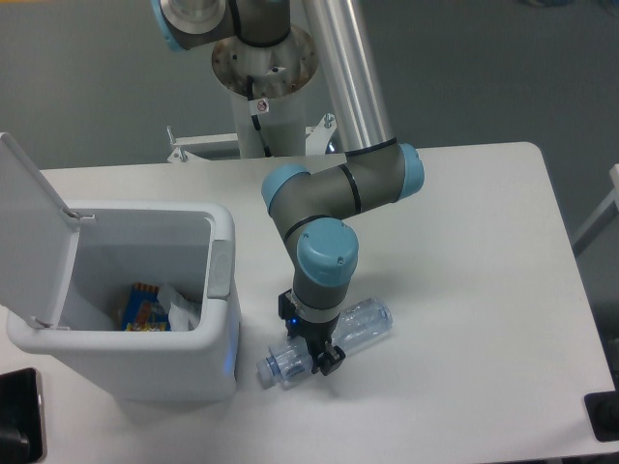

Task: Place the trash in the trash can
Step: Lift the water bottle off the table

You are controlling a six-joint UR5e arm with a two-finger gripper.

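Clear plastic bottle (334, 338): lying on the desk (464, 290), tilted, cap end low toward the trash can (145, 300); claw (311, 353) pinches it mid-body. Trash can: white, lid (29, 232) raised, standing at the desk's left; a white wrapper (184, 309) and a printed packet (142, 311) lie inside. Desk: white, grey floor beyond. Arm (334, 203): elbow bent, wrist pointing down over the bottle.

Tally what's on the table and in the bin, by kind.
Plastic bottle, on the table at the gripper: 1
Lidded white trash can, lid open: 1
Blue-and-orange printed packet, inside the can: 1
Crumpled white wrapper, inside the can: 1
Total: 4
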